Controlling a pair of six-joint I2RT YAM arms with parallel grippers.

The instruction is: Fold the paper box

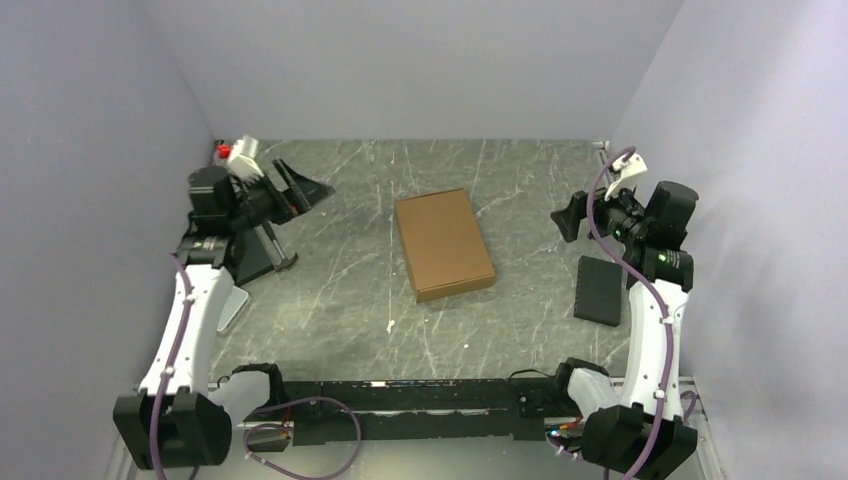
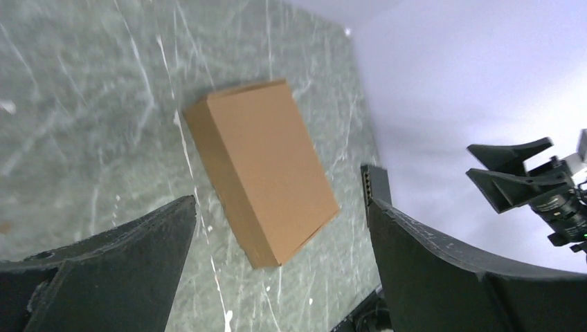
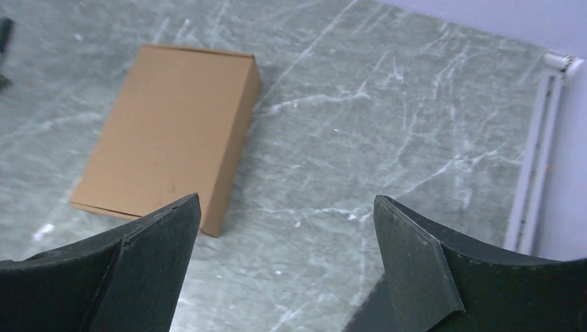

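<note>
You are holding the left gripper (image 2: 278, 207) and the right gripper (image 3: 287, 200) off the table (image 1: 340, 300), both with jaws standing wide and gripping nothing. The paper box (image 1: 444, 244) is lying closed and flat mid-table, between the two, apart from both, neither arm plainly nearer. Its long axis is running near to far, the near end slanting rightward

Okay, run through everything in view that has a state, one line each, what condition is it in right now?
paper box: folded into a closed shallow box, lying flat, untouched.
left end effector: open, empty, off to the box's left.
right end effector: open, empty, off to the box's right.
black pad: lying flat beside the right arm, untouched.
</note>
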